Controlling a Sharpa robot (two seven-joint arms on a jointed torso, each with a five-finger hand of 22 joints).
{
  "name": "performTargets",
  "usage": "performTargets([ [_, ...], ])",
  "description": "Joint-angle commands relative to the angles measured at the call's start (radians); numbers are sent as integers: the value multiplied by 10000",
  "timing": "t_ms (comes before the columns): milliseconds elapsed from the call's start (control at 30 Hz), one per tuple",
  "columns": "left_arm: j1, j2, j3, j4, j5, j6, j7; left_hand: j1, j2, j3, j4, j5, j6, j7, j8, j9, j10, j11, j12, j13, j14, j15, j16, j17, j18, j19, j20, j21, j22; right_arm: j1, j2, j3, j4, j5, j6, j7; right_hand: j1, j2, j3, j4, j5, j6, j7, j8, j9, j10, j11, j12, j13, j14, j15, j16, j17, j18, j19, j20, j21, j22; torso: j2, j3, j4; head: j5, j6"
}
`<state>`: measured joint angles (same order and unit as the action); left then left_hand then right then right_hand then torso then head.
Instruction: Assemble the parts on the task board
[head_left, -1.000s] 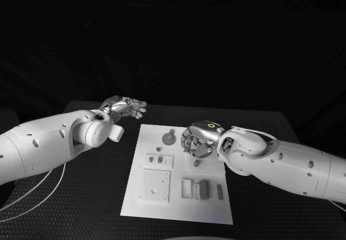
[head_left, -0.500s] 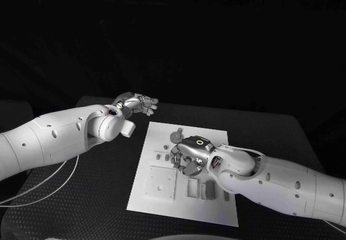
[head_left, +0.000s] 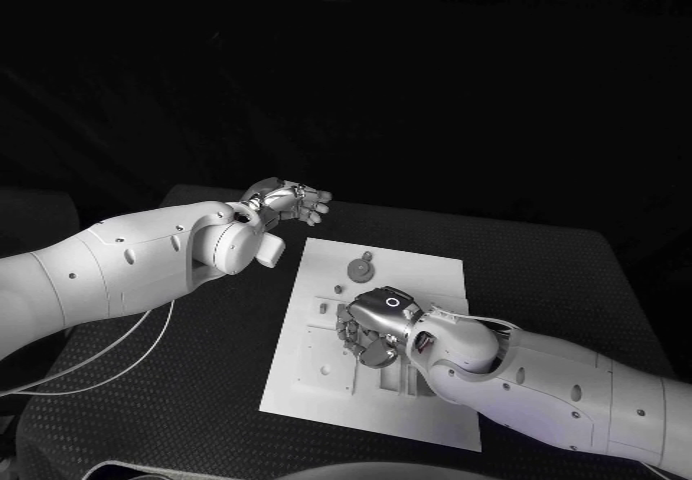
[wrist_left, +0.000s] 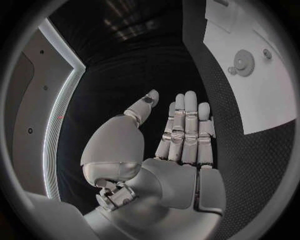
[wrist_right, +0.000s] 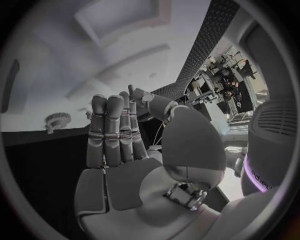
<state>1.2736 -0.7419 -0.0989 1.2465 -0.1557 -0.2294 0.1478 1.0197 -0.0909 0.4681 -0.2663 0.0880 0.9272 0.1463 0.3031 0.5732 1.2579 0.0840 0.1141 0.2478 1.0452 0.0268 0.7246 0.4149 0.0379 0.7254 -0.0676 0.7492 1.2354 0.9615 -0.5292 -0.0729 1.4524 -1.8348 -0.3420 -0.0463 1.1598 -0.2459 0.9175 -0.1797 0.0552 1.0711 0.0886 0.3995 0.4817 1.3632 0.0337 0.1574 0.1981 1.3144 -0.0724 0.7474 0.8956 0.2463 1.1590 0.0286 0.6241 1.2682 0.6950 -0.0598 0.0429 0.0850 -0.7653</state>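
Observation:
The white task board (head_left: 433, 275) lies in the middle of the black table. A round grey gear-like part (head_left: 361, 269) sits near its far edge, and small grey parts (head_left: 391, 381) stand near my right hand. My right hand (head_left: 372, 326) hovers over the board's middle, fingers pointing down at it and hiding the parts below. In the right wrist view its fingers (wrist_right: 112, 132) are curled in towards the thumb and hold nothing, with the gear (wrist_right: 57, 120) beyond them. My left hand (head_left: 290, 201) is raised past the board's far left corner, fingers (wrist_left: 187, 125) straight and empty. The board (wrist_left: 262, 95) and gear (wrist_left: 242, 62) lie off to its side.
A square recessed plate (head_left: 320, 358) takes up the board's near left part. A white cable (head_left: 130, 350) loops on the table under my left arm. Bare black table (head_left: 548, 270) borders the board on its right and far sides.
The camera has shifted. My right hand has moved from the board's right side to over its middle, nearer to me. The left hand stays raised by the far left corner.

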Motion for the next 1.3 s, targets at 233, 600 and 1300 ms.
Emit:
performTargets([
  [233,11,60,5,34,91,111,78,-87,1,-68,3,-25,-82,-7,46,-13,-4,16,11,-3,52,9,-70,21,50,44,-31,-57,18,-178,132,-10,-156,-473,-26,-111,14,24,45,-47,-2,69,-5,43,27,66,21,-46,21,-16,0,44,-11,155,38,-36,61,21,13,17,-33,130,-79],
  [600,11,11,5,49,91,130,59,-92,-3,-71,4,-27,-89,-6,54,-15,-7,17,11,-3,49,11,-83,33,48,43,-29,-66,22,-217,189,-11,-208,-749,-30,-141,14,10,59,-48,-8,77,-7,38,33,74,19,-52,28,-9,-2,50,-11,155,44,-39,67,26,1,19,-27,219,-124],
  [1300,11,-1,5,82,91,158,35,-102,-5,-75,7,-32,-102,-4,67,-19,-13,19,11,-4,46,14,-102,53,46,43,-28,-79,29,-246,277,-131,-404,-746,263,-137,7,-3,79,-45,-11,91,-10,30,42,89,15,-60,38,2,-6,64,-10,155,53,-42,76,36,8,11,-17,300,-204],
])
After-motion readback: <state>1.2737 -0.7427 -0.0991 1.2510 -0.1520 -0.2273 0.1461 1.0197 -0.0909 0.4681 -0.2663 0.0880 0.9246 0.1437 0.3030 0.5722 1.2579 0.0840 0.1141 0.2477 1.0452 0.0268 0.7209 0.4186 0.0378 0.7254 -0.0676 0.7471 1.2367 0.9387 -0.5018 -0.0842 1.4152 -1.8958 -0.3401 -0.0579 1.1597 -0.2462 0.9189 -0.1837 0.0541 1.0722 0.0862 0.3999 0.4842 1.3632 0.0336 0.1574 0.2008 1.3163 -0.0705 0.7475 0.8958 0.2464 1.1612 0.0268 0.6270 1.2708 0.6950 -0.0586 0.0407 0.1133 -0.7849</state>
